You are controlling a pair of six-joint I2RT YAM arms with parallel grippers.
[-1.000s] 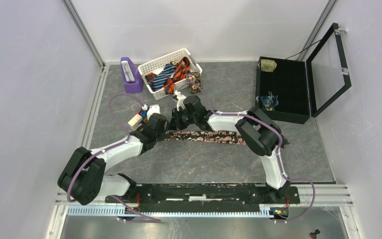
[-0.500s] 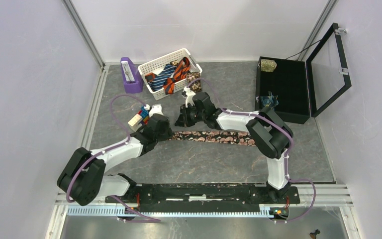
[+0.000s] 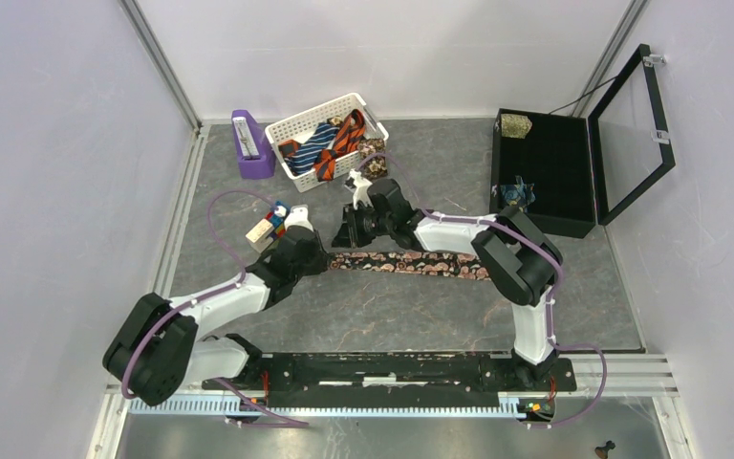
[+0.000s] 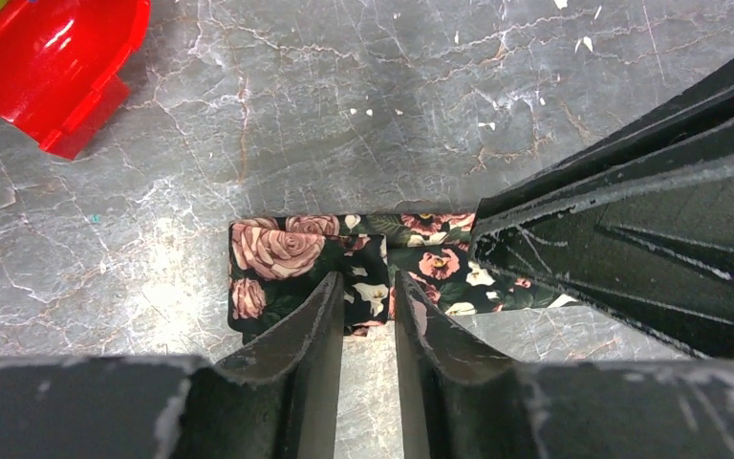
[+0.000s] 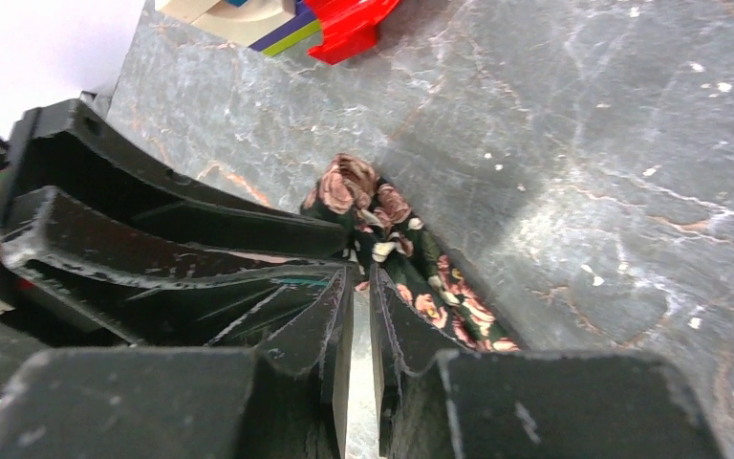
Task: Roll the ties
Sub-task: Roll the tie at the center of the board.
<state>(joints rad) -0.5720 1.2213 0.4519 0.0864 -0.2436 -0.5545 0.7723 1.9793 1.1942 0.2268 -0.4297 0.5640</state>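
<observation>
"On the grey table [image 3: 392,316], what have you got?"

"The dark floral tie [image 3: 411,264] lies flat, stretched left to right between my arms, with its left end folded over. My right gripper [image 5: 360,277] is pinched onto that end's edge. My left gripper [image 4: 368,287] sits at the fold, fingers a narrow gap apart. Whether they hold it, I can't tell."

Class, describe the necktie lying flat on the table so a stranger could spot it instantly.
Start at the grey marbled table, then look nearer than the white plastic basket at its far edge. There a dark fabric necktie with pink roses lies stretched out in one strip; the striped ties are heaped in the basket.
</observation>
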